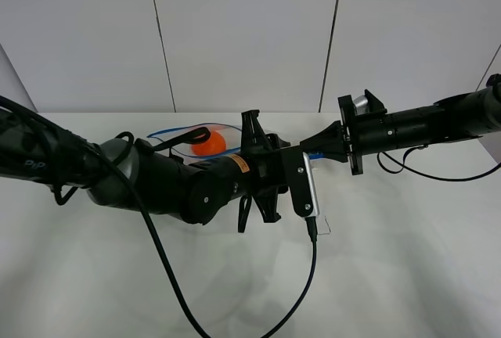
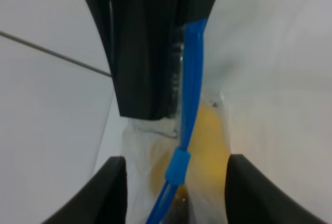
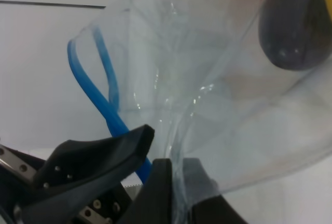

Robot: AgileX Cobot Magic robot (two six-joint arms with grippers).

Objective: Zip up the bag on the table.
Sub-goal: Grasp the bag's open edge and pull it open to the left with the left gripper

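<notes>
Pinching the bag (image 3: 207, 79) at one end, the right claw (image 3: 168, 167) is holding the plastic tight, while the left claw (image 2: 175, 182) is hanging wide with the blue zip strip (image 2: 193, 79) running between its fingers (image 2: 111, 193). Closing off-centre, it could be letting the strip slip and leaving the mouth gaping. Below the claws a white table (image 1: 391, 260) is spreading out; beyond them, pale wall panels (image 1: 243, 33) are standing.

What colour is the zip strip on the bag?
Blue. The zip strip along the bag shows best in the left wrist view.
</notes>
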